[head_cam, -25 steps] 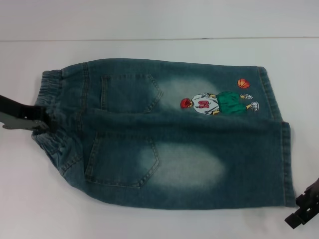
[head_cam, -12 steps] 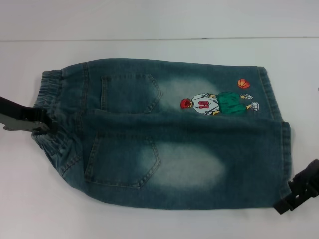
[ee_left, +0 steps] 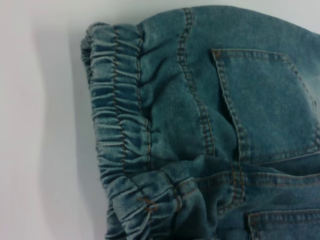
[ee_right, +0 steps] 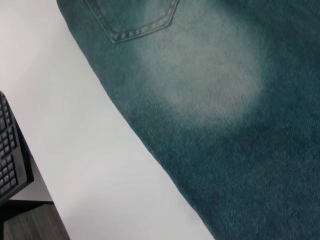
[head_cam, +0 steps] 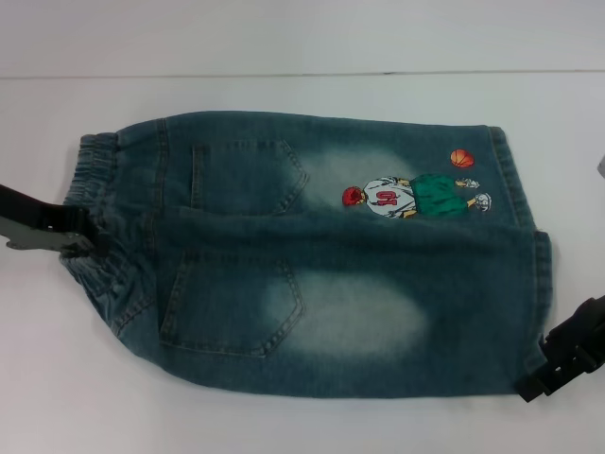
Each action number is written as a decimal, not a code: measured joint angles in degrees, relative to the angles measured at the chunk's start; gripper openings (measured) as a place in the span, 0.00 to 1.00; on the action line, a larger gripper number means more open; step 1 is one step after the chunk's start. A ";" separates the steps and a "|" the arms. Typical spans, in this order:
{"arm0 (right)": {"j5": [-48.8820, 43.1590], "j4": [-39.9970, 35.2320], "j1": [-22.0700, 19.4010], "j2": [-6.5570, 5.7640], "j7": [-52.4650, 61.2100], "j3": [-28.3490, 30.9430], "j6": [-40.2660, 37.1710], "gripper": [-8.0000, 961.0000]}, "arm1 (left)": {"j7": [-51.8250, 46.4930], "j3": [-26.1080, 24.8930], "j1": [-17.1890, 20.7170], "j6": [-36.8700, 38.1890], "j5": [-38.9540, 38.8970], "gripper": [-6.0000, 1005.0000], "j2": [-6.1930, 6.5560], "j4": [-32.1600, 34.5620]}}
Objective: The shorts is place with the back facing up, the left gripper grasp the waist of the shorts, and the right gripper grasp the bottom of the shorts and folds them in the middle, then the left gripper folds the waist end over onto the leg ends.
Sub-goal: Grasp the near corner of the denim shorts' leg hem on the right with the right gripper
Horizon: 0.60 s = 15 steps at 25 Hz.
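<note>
Left tool point(head_cam: 80, 238), right tool point(head_cam: 548, 371) low.

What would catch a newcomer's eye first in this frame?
The denim shorts lie spread back-up across the white table, with a bright basketball-player patch near the leg hems. The left gripper sits at the elastic waistband, and the right gripper at the near leg hem.

Faded denim shorts point(head_cam: 321, 255) lying flat across the table's middle, back pockets up, elastic waist toward its left edge, cartoon print near the far leg hem
</note>
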 joint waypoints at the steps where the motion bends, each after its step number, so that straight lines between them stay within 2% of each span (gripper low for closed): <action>1: 0.08 0.00 -0.05 0.03 -0.28 -0.01 0.01 0.82 | 0.00 0.00 0.00 -0.01 0.00 0.03 0.00 0.00; 6: 0.19 0.03 -0.22 0.07 -0.76 -0.05 0.03 0.79 | 0.01 0.00 0.07 -0.02 0.00 0.03 0.00 0.00; 11: 0.11 0.03 -0.46 0.09 -0.78 -0.05 0.72 0.52 | 0.01 0.00 0.10 0.11 0.00 0.03 0.00 0.00; 15: 0.12 0.35 -0.52 0.10 -0.86 -0.05 1.07 0.37 | 0.01 0.00 0.10 0.11 0.00 0.03 0.00 0.00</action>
